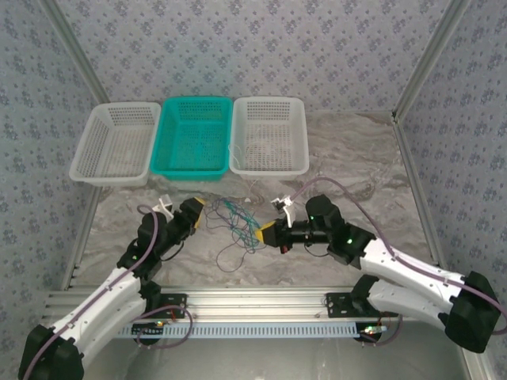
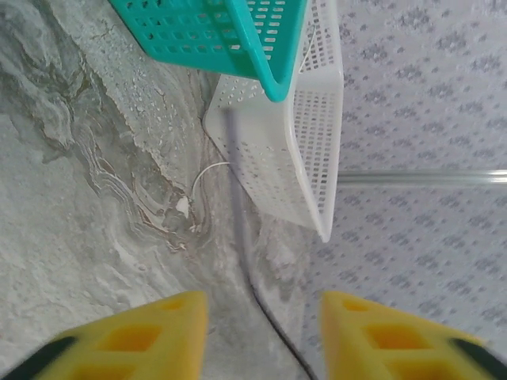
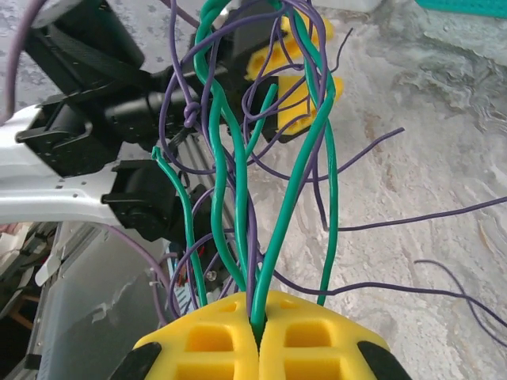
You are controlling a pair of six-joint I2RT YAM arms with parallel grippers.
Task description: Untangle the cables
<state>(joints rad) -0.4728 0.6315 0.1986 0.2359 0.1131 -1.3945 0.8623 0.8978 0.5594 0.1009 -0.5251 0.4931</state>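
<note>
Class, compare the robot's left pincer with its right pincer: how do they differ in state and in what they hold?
The left pincer stands open, its yellow fingers well apart; the right pincer is shut, fingers pressed together. The left pincer clamps nothing, with a thin dark cable merely passing through its gap; the right pincer grips a bundle of green and purple cables. Both have yellow fingers.

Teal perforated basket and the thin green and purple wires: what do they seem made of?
The teal perforated basket looks like moulded plastic: uniform colour, gridded holes, slight sheen. The thin green and purple wires are probably plastic-insulated: smooth glossy coating that holds kinks.
</note>
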